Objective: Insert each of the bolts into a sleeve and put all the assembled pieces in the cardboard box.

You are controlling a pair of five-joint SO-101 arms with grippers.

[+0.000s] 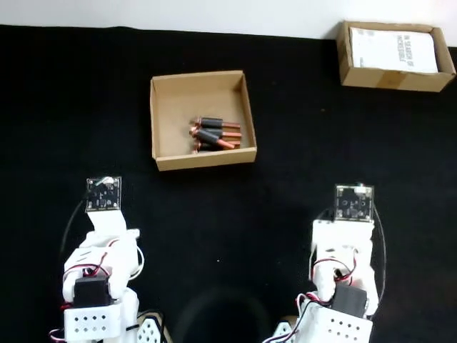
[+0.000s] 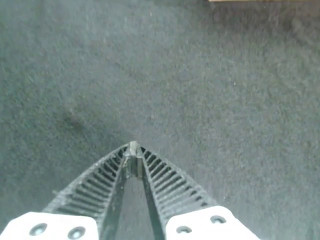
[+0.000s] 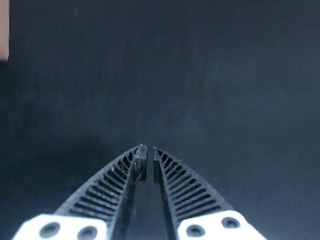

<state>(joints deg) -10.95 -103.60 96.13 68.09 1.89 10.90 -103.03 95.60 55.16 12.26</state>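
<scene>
Cardboard box sits mid-counter, well ahead of both arms. Inside, toward its right wall: a small pile of assembled pieces, i.e. copper bolts w/ dark sleeves on, lying roughly parallel, some stacked. Exact count is hard to tell from the pile.

Left gripper: closed, tips meeting, nothing held, over bare black counter. Right gripper: all but closed, a thin slit btwn tips, nothing in it, also over bare counter. In the high view both arms are pulled back at the near edge, well apart from the box.

Judgement: looks like the end of the job, w/ no loose bolt or sleeve seen on the counter. So the step in hand is basically check and park:
- Confirm every bolt in the pile wears a sleeve; the ones underneath are partly hidden.
- Keep arms low and back; don't nudge the box, as the pile could roll.
- If one needs reseating, come in from above and grip mid-sleeve, not the bolt end.

Second box w/ white paper at far right isn't the target.
</scene>
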